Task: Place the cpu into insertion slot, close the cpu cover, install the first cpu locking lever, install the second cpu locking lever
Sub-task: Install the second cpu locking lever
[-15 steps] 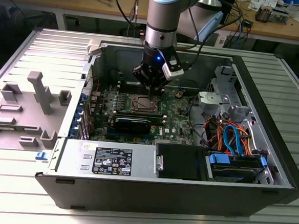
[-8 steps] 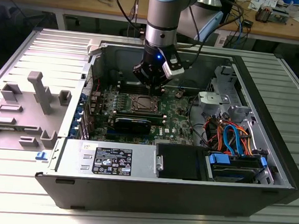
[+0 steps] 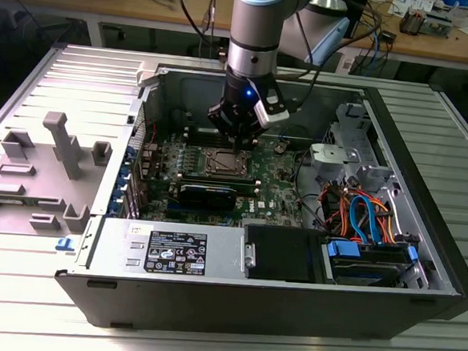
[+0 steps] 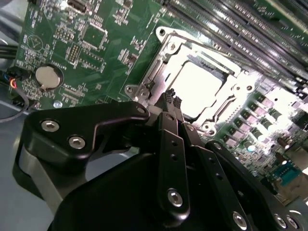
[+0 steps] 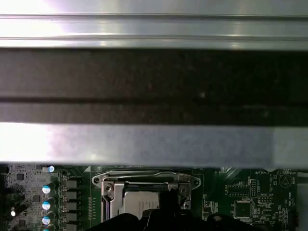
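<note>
The black, bolted finger linkages of the gripper (image 4: 172, 98) crowd the foreground in the second wrist view, the two slim fingertips (image 4: 169, 96) pressed together with nothing between them, their ends poised at the near edge of the small square insertion slot with its silvery metal rim (image 4: 166, 50). Inside that rim sits the cpu, a flat square chip with a pale, glare-washed metal top (image 4: 197, 89), framed by the thin silvery cpu cover with its large central window (image 4: 231, 91) (whether the cover is latched cannot be told). A round silver coin battery (image 4: 48, 77) lies well apart on the green motherboard (image 4: 96, 48).

In the exterior view the grey robot arm (image 3: 258, 33) drops straight into the open dark grey computer case (image 3: 425, 197), the gripper (image 3: 238, 136) hanging just above the socket (image 3: 225, 164). Long black memory slots (image 3: 209, 191) run just beside the socket, nearer the camera; a tangle of orange and blue cables (image 3: 360, 212) sits toward the exterior view's right, near the case wall. Open board lies around the socket on most sides. The case rests on a ribbed grey metal table (image 3: 222, 343).

In the first wrist view the socket (image 5: 144, 190) appears beyond the case's dark upper wall (image 5: 154, 82).
</note>
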